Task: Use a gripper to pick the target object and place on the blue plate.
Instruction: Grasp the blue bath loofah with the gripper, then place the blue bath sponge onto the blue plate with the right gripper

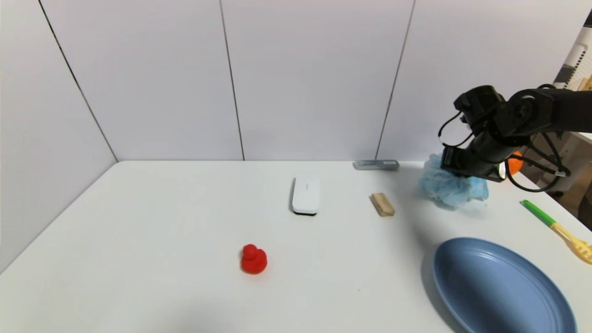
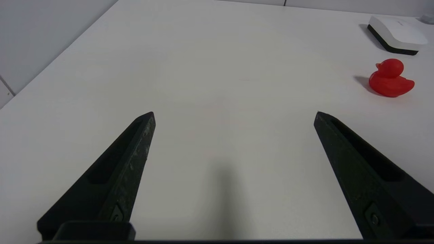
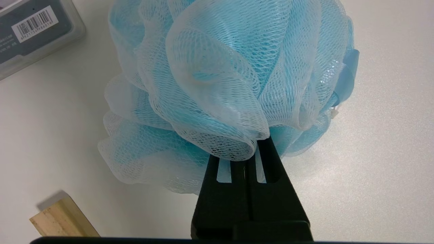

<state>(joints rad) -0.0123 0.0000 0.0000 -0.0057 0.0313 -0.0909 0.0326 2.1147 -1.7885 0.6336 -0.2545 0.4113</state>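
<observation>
A lab-style test booth: a bare white surface point(image 1: 185, 222) walled at its far and left edges by plain grey-white panels point(image 1: 314, 78) with thin seams. Unrelated small props lie scattered on it, a red duck point(image 1: 254, 259), an eraser point(image 1: 305, 195) and a wooden block point(image 1: 382, 204). Past the right edge stands white pegboard point(image 1: 580, 64).

Light blue ruffled mesh bath pouf point(image 3: 217, 78): soft, sheer netting with slight sheen. Round blue plate point(image 1: 502, 289): smooth, matt. Small pale wooden block point(image 1: 382, 204): raw, grained. Red duck point(image 2: 389, 78): smooth, plastic-looking. White table point(image 1: 138, 240): smooth, matt.
</observation>
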